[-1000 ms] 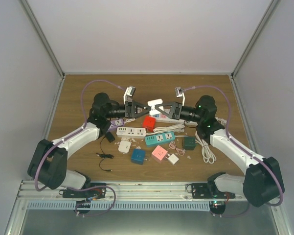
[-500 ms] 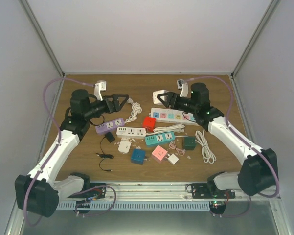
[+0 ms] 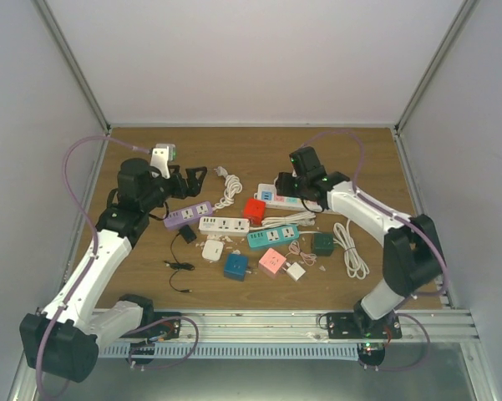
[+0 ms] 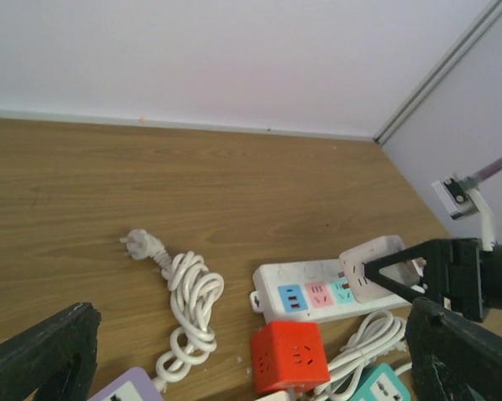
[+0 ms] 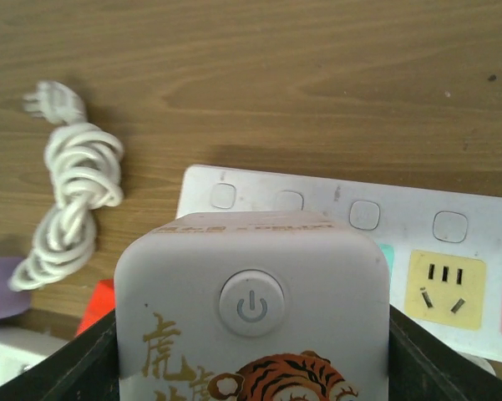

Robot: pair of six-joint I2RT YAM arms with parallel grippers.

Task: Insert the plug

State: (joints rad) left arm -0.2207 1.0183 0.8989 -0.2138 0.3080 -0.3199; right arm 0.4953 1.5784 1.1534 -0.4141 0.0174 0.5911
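Observation:
My right gripper [image 3: 281, 182] is shut on a white cube adapter [image 5: 251, 309] with a power button and a tiger print. It holds the cube just above the left end of the white power strip [image 3: 299, 199], whose coloured sockets show in the right wrist view [image 5: 447, 280]. In the left wrist view the cube [image 4: 374, 266] overlaps the strip [image 4: 313, 292]. My left gripper [image 3: 190, 180] is open and empty, to the left of a coiled white cable [image 3: 227, 190] with a loose plug [image 4: 142, 244].
A red cube [image 3: 253, 209], purple strip [image 3: 188, 215], white strip [image 3: 224, 224] and teal strip [image 3: 273, 236] lie mid-table. Blue [image 3: 235, 266], pink [image 3: 272, 261] and green [image 3: 323, 243] cubes, small white adapters and a white cable [image 3: 351, 251] lie nearer.
Both grippers were together at the table's middle. My left arm has pulled back to the left, empty. My right gripper carried the white cube away and now down over the white strip's left end.

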